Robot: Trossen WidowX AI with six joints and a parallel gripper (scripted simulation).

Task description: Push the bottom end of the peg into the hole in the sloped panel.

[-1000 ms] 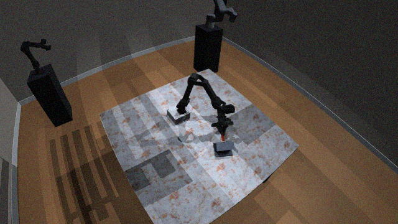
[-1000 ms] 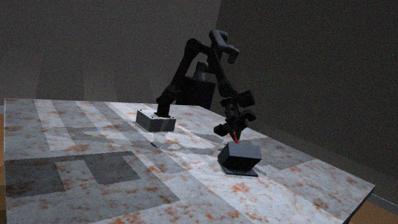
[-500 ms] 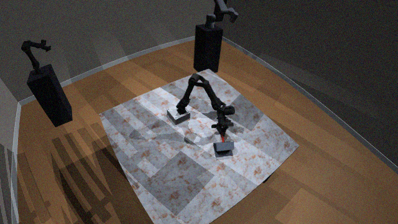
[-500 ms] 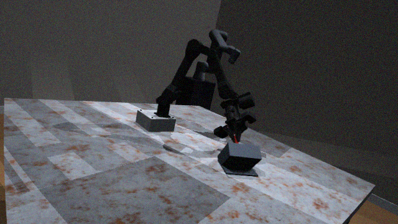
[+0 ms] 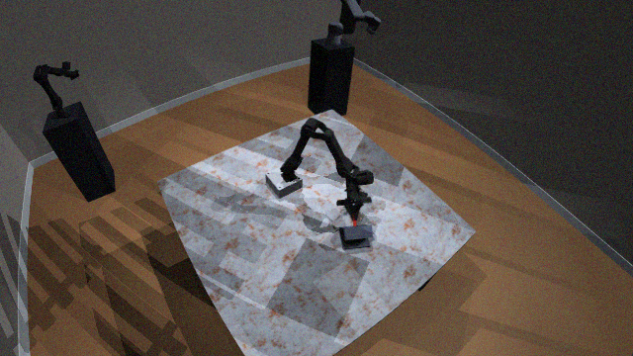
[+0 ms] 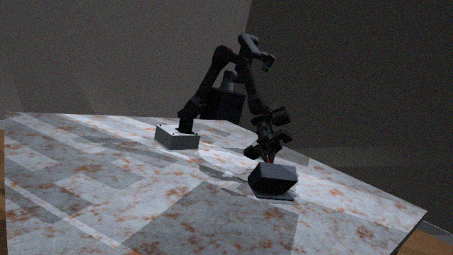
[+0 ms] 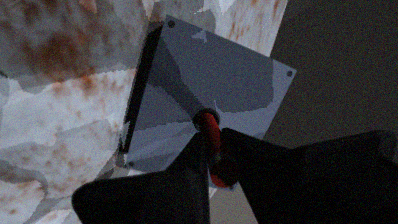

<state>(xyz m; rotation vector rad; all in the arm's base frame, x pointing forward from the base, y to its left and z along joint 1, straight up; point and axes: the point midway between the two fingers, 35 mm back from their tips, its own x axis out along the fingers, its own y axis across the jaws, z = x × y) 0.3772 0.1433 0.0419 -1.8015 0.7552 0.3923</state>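
Toward the middle of the far edge of the tabletop [image 6: 106, 198]: the arm's grey base block [image 6: 176, 137]. Toward the right edge: the sloped panel [image 7: 215, 82], with the hole [image 7: 204, 116] in its face. Just above it, the gripper [image 7: 212, 167], clamped nearly closed on the red peg [image 7: 213, 137], lower end already in the mouth of the hole, most of the shaft outside.

Likely risks from here: jamming on the rim if pushed off the hole's axis; slipping in the narrow hold under load; tipping out if released before bottoming.
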